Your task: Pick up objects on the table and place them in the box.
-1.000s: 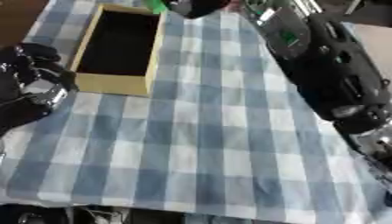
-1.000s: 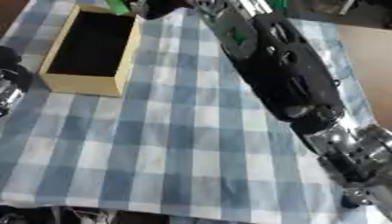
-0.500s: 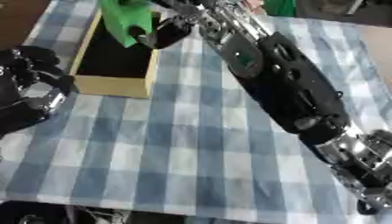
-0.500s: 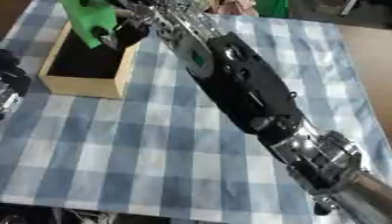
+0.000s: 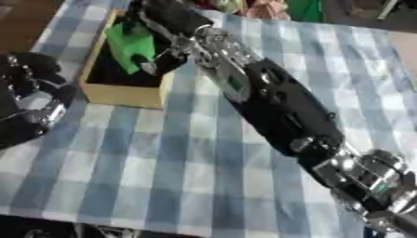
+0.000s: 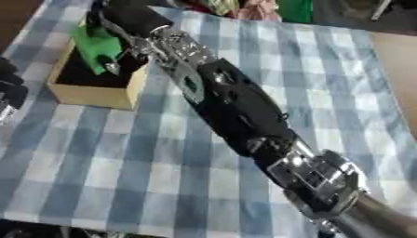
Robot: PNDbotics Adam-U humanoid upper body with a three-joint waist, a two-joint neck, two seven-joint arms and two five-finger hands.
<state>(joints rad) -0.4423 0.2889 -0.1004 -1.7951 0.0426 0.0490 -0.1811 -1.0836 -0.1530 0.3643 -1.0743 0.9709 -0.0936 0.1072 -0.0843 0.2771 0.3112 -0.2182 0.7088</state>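
Note:
A wooden box (image 5: 122, 92) with a dark inside stands at the far left of the blue checked tablecloth (image 5: 187, 176). My right arm reaches across the table from the lower right, and my right hand (image 5: 163, 44) hangs over the box, its fingers curled round a green object (image 5: 130, 44). The green object is above the box's inside, near its left wall. My left hand (image 5: 29, 100) is held up above the left edge of the table, fingers curled, with nothing in it.
The near and right parts of the cloth show only its checks. Beyond the far edge of the table lie coloured items (image 5: 277, 7). The table's front edge runs along the bottom of the view.
My right hand has moved nearer from above the box's far wall, carrying the green object, and has come lower over the inside. The left hand has stayed put.

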